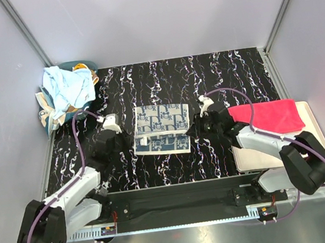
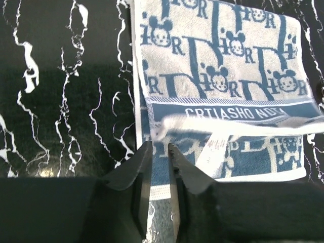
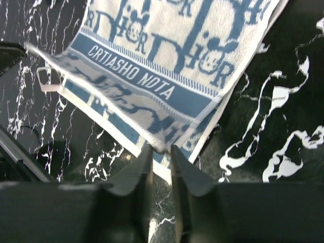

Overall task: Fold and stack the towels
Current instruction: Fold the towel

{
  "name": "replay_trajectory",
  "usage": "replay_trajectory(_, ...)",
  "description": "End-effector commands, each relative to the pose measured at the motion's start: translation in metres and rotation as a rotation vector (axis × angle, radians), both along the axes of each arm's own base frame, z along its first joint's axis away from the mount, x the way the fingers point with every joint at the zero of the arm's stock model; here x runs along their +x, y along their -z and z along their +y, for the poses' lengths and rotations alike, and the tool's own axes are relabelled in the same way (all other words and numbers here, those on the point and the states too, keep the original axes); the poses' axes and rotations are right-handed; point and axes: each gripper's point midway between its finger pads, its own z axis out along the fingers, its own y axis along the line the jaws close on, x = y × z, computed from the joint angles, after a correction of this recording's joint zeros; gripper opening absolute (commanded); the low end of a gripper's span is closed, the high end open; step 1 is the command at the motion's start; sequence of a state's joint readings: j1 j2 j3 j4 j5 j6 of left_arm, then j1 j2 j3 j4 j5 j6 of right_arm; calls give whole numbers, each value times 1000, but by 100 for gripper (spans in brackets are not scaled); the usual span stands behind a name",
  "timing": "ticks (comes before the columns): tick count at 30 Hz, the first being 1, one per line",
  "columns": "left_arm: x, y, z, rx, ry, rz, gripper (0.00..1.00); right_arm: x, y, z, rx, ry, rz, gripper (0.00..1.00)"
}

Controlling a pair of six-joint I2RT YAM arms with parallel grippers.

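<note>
The pale grey towel with the dark-blue monogram (image 1: pixel 161 118) lies on the black marbled table, its near strip turned up and showing the blue reverse. My left gripper (image 1: pixel 131 139) has just let go of its near-left corner, and my right gripper (image 1: pixel 195 124) has just let go of its near-right corner. In the left wrist view the lifted edge leaves the left gripper (image 2: pixel 159 148) and runs blurred across the towel (image 2: pixel 217 61). In the right wrist view the right gripper (image 3: pixel 161 150) has just let go of the raised corner of the towel (image 3: pixel 167 45). A folded pink-red towel (image 1: pixel 270 116) lies on the cream tray (image 1: pixel 263 157).
A crumpled light blue towel (image 1: pixel 65 86) tops a pile with other cloths in a teal basket (image 1: pixel 87 65) at the back left corner. Grey walls enclose the table on three sides. Purple cables loop from both arms.
</note>
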State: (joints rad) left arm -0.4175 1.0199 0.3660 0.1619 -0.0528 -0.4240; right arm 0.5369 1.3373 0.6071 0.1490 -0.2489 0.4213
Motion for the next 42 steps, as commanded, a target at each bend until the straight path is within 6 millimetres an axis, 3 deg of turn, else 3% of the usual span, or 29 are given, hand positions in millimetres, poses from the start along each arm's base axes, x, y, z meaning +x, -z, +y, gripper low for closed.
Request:
replay_trajectory(1,0,-14,-1,-41,-13,-18,25,-7,-12,3,40,-9,-4,28)
replay_trajectory(7,-8,-23,2,-112,-54,-12,32,-25,-19,-7,37,1,30,52)
replay_trajectory(10,-10,-15,5,-111,-92,37,35,-25,-17,-21,-9,75,56,52)
replay_trajectory(11,-8,-15,5,-126,-118,54,35,-23,-20,-20,-5,87,61,50)
replay_trajectory(19,8,6,-2,-117,-163,167,35,-15,8,-14,-22,149,157,42)
replay_trajectory(22,29,-3,6,-70,-222,130,36,4,8,-23,-67,252,142,42)
replay_trajectory(23,37,-7,7,-53,-226,116,41,15,0,-21,-67,278,125,42)
replay_trajectory(24,46,-2,6,-39,-224,128,42,22,-1,-24,-91,302,119,43)
replay_trajectory(25,63,-18,5,-46,-210,98,42,31,-5,-25,-113,313,97,43)
replay_trajectory(27,81,-17,3,-48,-198,108,42,55,-17,-24,-155,334,64,44)
replay_trajectory(28,95,-27,2,-65,-179,82,42,70,-33,-20,-136,344,31,44)
replay_trajectory(29,106,-33,1,-79,-173,68,43,77,-29,-20,-144,347,40,44)
replay_trajectory(30,115,-23,-2,-74,-159,93,43,85,-33,-16,-120,337,42,44)
replay_trajectory(31,130,-37,-8,-93,-114,63,43,101,-47,-18,-82,358,34,40)
replay_trajectory(32,138,-38,-10,-97,-100,59,43,109,-40,-16,-76,356,57,40)
replay_trajectory(33,144,-25,-9,-88,-95,93,41,115,-43,-11,-43,337,64,40)
replay_trajectory(34,150,-28,-15,-110,-66,88,40,130,-56,-9,-2,349,51,40)
replay_trajectory(35,158,-34,-18,-132,-56,70,40,137,-44,-3,-5,340,79,38)
replay_trajectory(37,170,-32,-29,-161,-15,64,40,153,-52,8,18,320,79,37)
replay_trajectory(38,180,-31,-32,-165,-7,70,40,159,-33,11,7,318,119,36)
replay_trajectory(40,187,-26,-36,-161,5,87,39,169,-33,22,45,289,138,32)
replay_trajectory(42,197,-20,-40,-157,15,100,39,176,-14,25,58,289,183,31)
